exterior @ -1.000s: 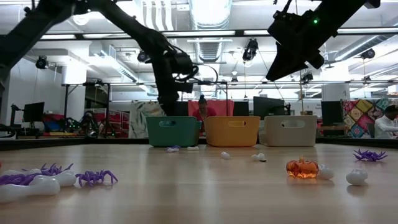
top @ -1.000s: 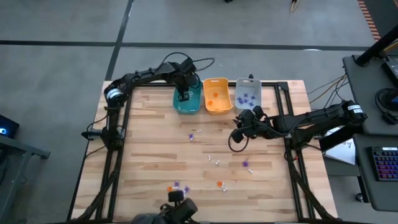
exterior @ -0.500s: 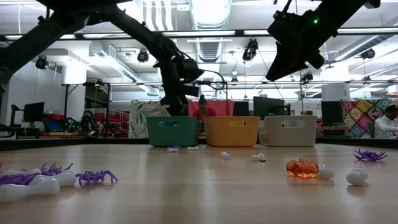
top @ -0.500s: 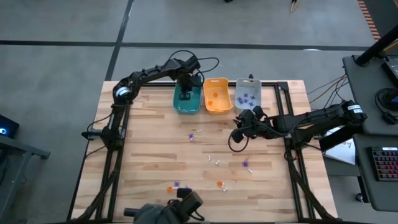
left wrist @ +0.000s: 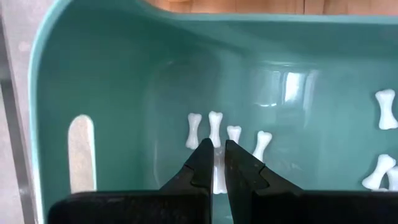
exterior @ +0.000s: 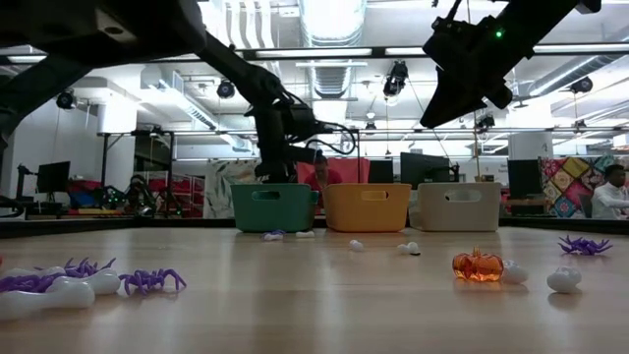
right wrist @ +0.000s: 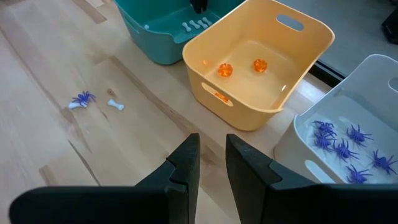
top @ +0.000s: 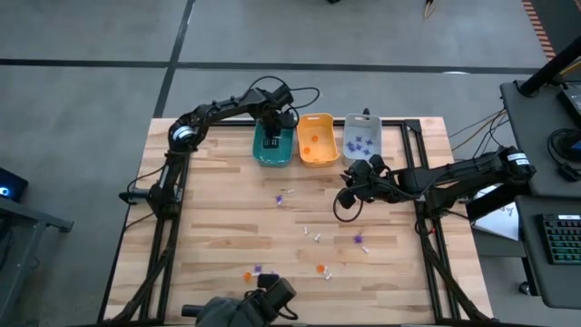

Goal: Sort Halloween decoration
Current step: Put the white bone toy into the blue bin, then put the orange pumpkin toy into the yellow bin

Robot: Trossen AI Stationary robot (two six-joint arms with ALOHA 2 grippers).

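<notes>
**Left gripper closed over the teal bin, trinkets lying between bins and table edge**

The left gripper is hanging inside the teal bin, its two dark fingers pressed nearly together, with a white bone showing in the narrow slit between them; whether the bone is gripped or merely lying behind the tips I cannot tell. More white bones are lying on the floor of the teal bin, in a short row just ahead of the fingertips and a few more toward the near side.

Just beside the teal bin, the orange bin is holding small orange pumpkins, and beyond that, the grey bin is holding purple spiders.

The right gripper is hovering above the bare table, on the near side of the grey bin and well apart from the teal bin; its fingers are standing a little apart and holding nothing.

The remaining Halloween decoration is lying scattered on the table away from the teal bin: a purple spider with a white bone nearest the teal bin, white pieces farther out, and an orange pumpkin with other bits near the table's front edge.
</notes>
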